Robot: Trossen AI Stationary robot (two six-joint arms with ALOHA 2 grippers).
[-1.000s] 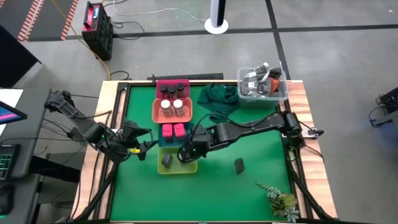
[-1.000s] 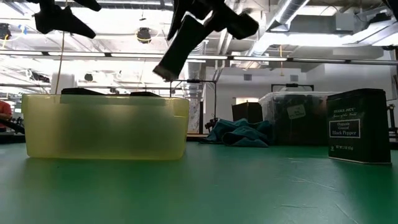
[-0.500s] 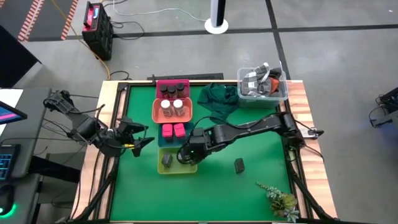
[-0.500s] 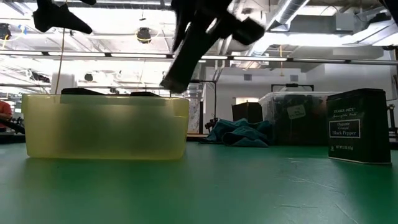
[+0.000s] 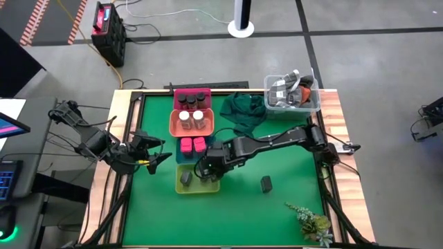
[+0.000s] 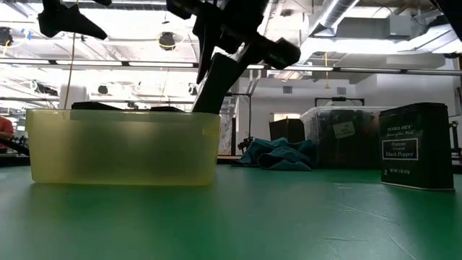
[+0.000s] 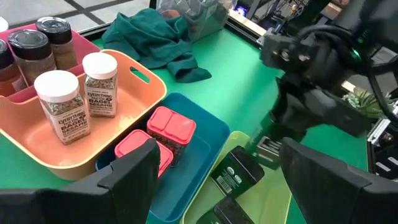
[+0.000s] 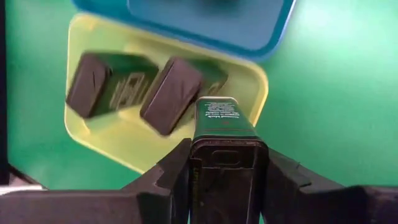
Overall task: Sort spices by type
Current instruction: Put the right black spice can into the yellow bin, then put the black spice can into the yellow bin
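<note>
Grey tin (image 6: 416,146) reads "Black Pepper" | right claw (image 8: 227,163) grips box (image 8: 221,134) | left claw (image 5: 154,158) open

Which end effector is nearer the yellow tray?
Right. The right end effector is over the yellow tray, lowering a dark grey box into it. The left end effector hovers open off the tray's left side, beside the blue tray.

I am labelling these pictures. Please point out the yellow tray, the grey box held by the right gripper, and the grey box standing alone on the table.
yellow tray (image 8: 260,87): right wrist view, its rim.
held grey box (image 8: 217,118): right wrist view, its label face.
lone grey box (image 6: 416,144): low view, its front label.
</note>
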